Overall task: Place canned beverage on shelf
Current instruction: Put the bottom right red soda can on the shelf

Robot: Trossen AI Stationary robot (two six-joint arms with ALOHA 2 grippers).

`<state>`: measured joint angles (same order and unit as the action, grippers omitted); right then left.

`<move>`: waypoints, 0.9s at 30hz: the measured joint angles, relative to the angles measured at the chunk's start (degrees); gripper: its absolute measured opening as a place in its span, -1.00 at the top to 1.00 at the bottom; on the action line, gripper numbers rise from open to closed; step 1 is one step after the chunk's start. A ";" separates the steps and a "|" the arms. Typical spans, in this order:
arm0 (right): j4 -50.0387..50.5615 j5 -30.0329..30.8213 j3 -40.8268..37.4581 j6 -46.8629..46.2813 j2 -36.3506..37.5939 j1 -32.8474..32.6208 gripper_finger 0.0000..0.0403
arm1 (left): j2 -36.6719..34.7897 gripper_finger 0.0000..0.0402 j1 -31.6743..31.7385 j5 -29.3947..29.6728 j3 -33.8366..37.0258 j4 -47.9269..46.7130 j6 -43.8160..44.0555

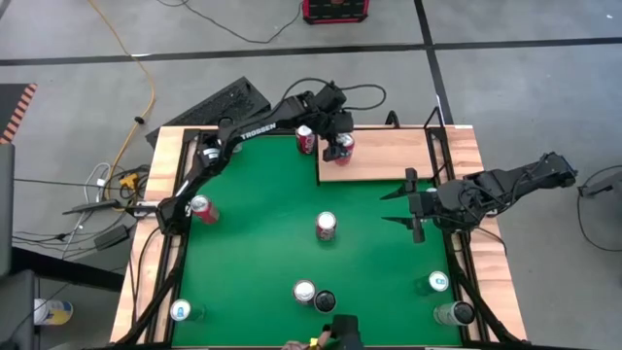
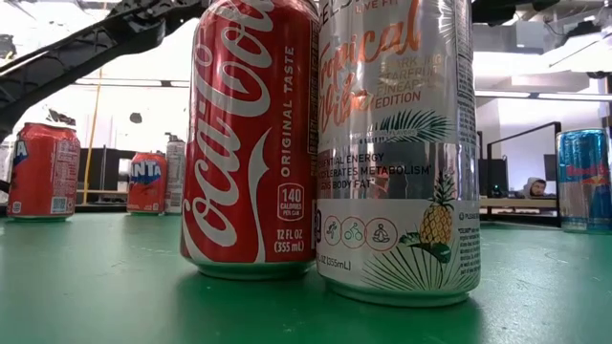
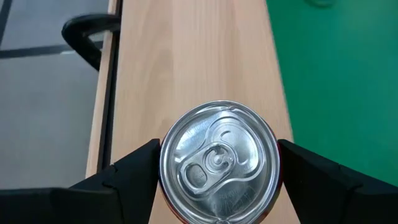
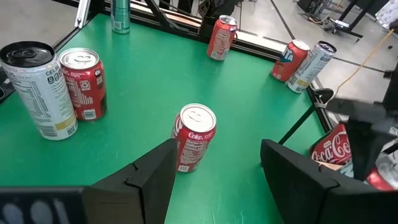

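A green table [image 1: 262,224] seen from above carries scattered drink cans, with a pale wood-grain shelf [image 1: 389,156] lying flat at its far right corner, thin black posts at its edges. The left arm reaches across the far side of the table, and the left gripper [image 1: 338,148] sits over the shelf's left end, its two dark fingers [image 3: 134,168] pressed against either side of a red canned beverage [image 3: 219,163]. The left wrist view looks straight down on that can's silver lid, with the wooden board beneath it and green table beside the board; whether the can's base touches the wood cannot be told. A second red can [image 1: 305,138] stands just beside the shelf's left edge, on the green. The right arm waits at the table's right side, and the right gripper [image 1: 406,206] hangs near the shelf's front corner with its fingers spread apart and nothing between them. In the right wrist view a red Coke can [image 4: 194,137] stands on the green beyond those fingers. At the near edge, the low view is filled by a red Coca-Cola can [image 2: 251,139] touching a silver Celsius can [image 2: 400,148]. A blue can [image 2: 585,180] stands far off at the right.
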<state>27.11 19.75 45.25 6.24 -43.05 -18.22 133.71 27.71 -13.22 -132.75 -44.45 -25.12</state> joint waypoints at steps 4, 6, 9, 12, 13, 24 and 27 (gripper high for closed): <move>0.13 -0.02 0.00 -0.42 0.00 0.00 -0.28 | 0.93 -0.37 0.01 -0.12 0.06 0.79 -0.25; 0.24 -0.02 0.00 -0.63 -0.01 0.01 -0.28 | 1.07 -0.37 -0.01 -0.49 0.09 1.53 -0.25; 0.33 -0.02 0.00 -0.64 0.00 0.00 -0.28 | 1.10 -0.37 -0.10 -0.43 0.13 1.33 -0.31; 0.34 -0.02 0.00 -0.64 0.00 0.00 -0.28 | 1.14 -0.39 -0.41 0.15 0.14 0.15 -0.35; 0.39 0.00 0.00 -0.62 -0.01 0.00 -0.28 | 1.14 -0.41 -0.55 0.22 0.17 -0.33 -0.78; 0.37 0.00 0.00 -0.35 0.00 0.00 -0.28 | 1.48 -0.60 -2.13 3.64 -0.80 -2.78 -4.11; 0.37 0.00 0.00 -0.35 0.00 0.00 -0.28 | 1.49 -0.63 -2.18 3.64 -1.92 -4.42 -4.42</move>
<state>27.49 19.75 45.25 5.90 -43.05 -18.22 135.20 25.53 -9.58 -134.67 -48.86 -29.53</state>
